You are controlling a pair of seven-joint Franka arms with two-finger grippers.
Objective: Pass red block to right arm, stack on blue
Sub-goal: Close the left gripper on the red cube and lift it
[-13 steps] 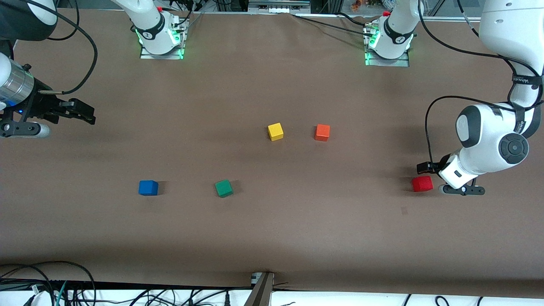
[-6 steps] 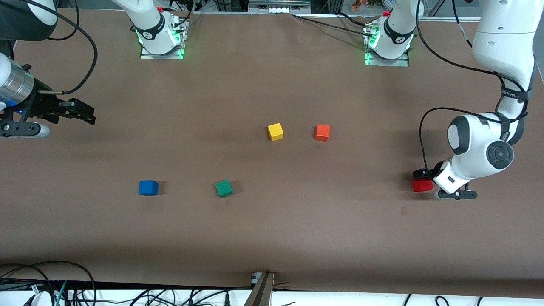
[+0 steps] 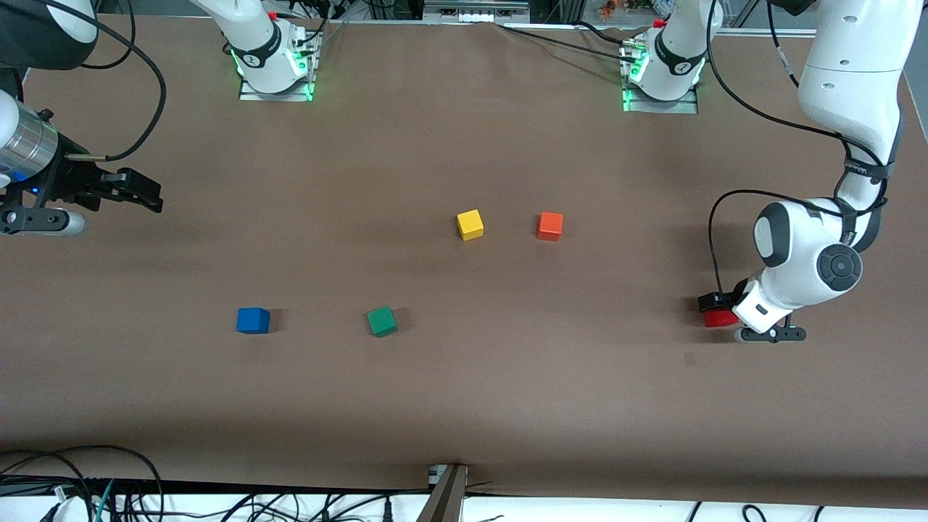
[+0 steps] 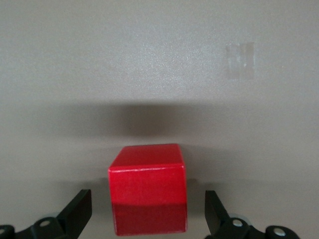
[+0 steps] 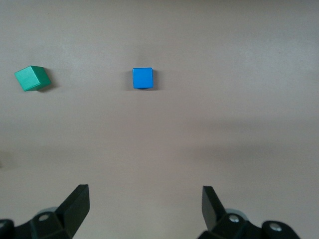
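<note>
red block (image 3: pixel 718 318): sits on the table (image 3: pixel 464 391) at the left arm's end, partly covered by the left gripper in the front view; in the left wrist view the red block (image 4: pixel 148 188) lies squarely between the two fingers, apart from both.
table: brown, flat; four other cubes lie on it, all well apart from the red block.
left arm (image 3: pixel 812 261): bent down over the red block; the step in hand looks like the grasp before the handover.
right arm (image 3: pixel 29 156): waits at its own end of the table, up in the air.
left gripper (image 3: pixel 719 308): fingers spread wide, holding nothing; one finger (image 4: pixel 76 211) shows on each side of the block with a gap on both sides.
right gripper (image 5: pixel 144 209): fingers spread apart, empty, looking down at the blue block.
blue block (image 3: pixel 252 320): toward the right arm's end, beside the green block (image 3: pixel 381 320); nothing is on it.
advice on depth: the fingers should likely sink low enough to clamp the side faces at mid-height.
advice on centring: the block sits about midway between the fingers, so closing evenly should not push it aside.
advice on handover: a grip that leaves part of the cube bare would probably give the right gripper room to take it.
risk: a shallow pinch near the top edge could let the cube tilt or slip.
</note>
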